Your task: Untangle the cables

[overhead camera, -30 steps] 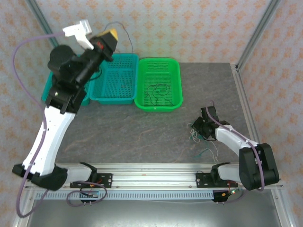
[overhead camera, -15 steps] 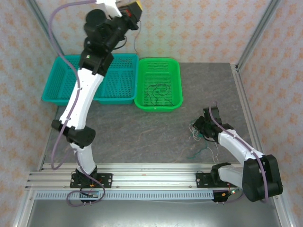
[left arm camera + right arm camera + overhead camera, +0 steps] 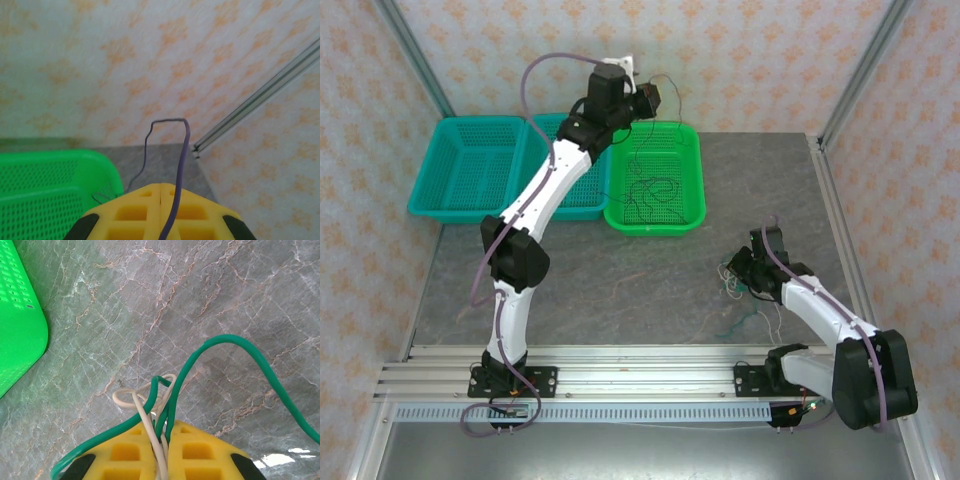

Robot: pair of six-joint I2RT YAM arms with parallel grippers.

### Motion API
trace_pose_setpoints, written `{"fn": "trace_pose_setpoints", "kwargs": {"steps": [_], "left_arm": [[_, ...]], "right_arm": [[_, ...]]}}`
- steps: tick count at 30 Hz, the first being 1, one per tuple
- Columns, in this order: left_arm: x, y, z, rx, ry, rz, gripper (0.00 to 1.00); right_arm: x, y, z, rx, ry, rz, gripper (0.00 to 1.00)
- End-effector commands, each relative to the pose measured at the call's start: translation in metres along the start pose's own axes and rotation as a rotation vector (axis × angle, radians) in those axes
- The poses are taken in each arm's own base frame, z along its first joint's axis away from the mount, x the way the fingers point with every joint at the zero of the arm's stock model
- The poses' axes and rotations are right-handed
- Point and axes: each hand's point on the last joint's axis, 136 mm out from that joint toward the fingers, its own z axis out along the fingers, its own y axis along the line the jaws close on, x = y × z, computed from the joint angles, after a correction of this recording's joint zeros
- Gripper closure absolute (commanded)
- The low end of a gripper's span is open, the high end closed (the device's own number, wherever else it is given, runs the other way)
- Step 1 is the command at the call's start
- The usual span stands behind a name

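**Both hands clenched on wires; L one high over green basket**

L hand (image 3: 647, 100) hangs in the air above the far rim of the green perforated plastic basket (image 3: 655, 226), close to the back wall. L wrist view: its yellow fingers (image 3: 130, 212) are pressed together w/ a thin dark-purple wire (image 3: 179, 165) pinched between them. The wire loops up ahead of the tips, then drops toward the basket. A few thin dark wires (image 3: 650, 192) lie on the basket's floor. Two teal perforated baskets (image 3: 465, 170) sit side by side to its left.

R hand (image 3: 741, 268) is low on the grey marble-look counter (image 3: 620, 290), right side, well apart from the baskets. R wrist view: fingers closed tight on a cream-white wire (image 3: 132, 399) & a green wire (image 3: 240, 342), which are twisted round each other just ahead of the tips. The green one arcs out to the right over the counter.
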Motion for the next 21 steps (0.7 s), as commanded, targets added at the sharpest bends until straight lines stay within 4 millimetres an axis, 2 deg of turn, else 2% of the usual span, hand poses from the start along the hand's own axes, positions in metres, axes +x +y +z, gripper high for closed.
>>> {"fn": "trace_pose_setpoints", "kwargs": {"steps": [1, 5, 7, 8, 11, 14, 16, 17, 19, 21], "left_arm": [[0.027, 0.033, 0.006, -0.128, 0.033, -0.023, 1.0], [0.068, 0.075, 0.015, -0.257, 0.094, -0.037, 0.97], [0.079, 0.085, 0.013, -0.289, 0.116, -0.059, 0.85], [0.081, 0.084, 0.012, -0.281, 0.123, -0.071, 0.77], [0.07, 0.066, 0.001, -0.224, 0.1, -0.083, 0.52], [0.044, 0.039, -0.022, -0.159, 0.05, -0.073, 0.36], [0.026, 0.016, -0.042, -0.106, 0.011, -0.058, 0.3], [0.013, 0.001, -0.059, -0.07, -0.02, -0.047, 0.29], [0.002, -0.018, -0.083, -0.02, -0.056, -0.033, 0.29], [0.0, -0.036, -0.109, 0.028, -0.086, 0.03, 0.29]], "right_arm": [[0.006, -0.005, -0.001, 0.005, 0.011, -0.014, 0.94], [0.008, -0.007, -0.002, 0.007, 0.016, -0.016, 0.94], [0.008, -0.006, -0.002, 0.005, 0.02, -0.016, 0.94], [0.008, -0.005, -0.003, 0.002, 0.021, -0.017, 0.94], [0.006, -0.002, -0.004, -0.004, 0.023, -0.021, 0.93], [0.008, 0.008, -0.005, -0.044, 0.043, -0.039, 0.93], [0.014, 0.021, -0.005, -0.102, 0.079, -0.066, 0.92], [0.019, 0.029, -0.005, -0.133, 0.099, -0.085, 0.92], [0.032, 0.045, -0.005, -0.191, 0.146, -0.136, 0.92], [0.049, 0.062, -0.006, -0.234, 0.192, -0.196, 0.91]]}}
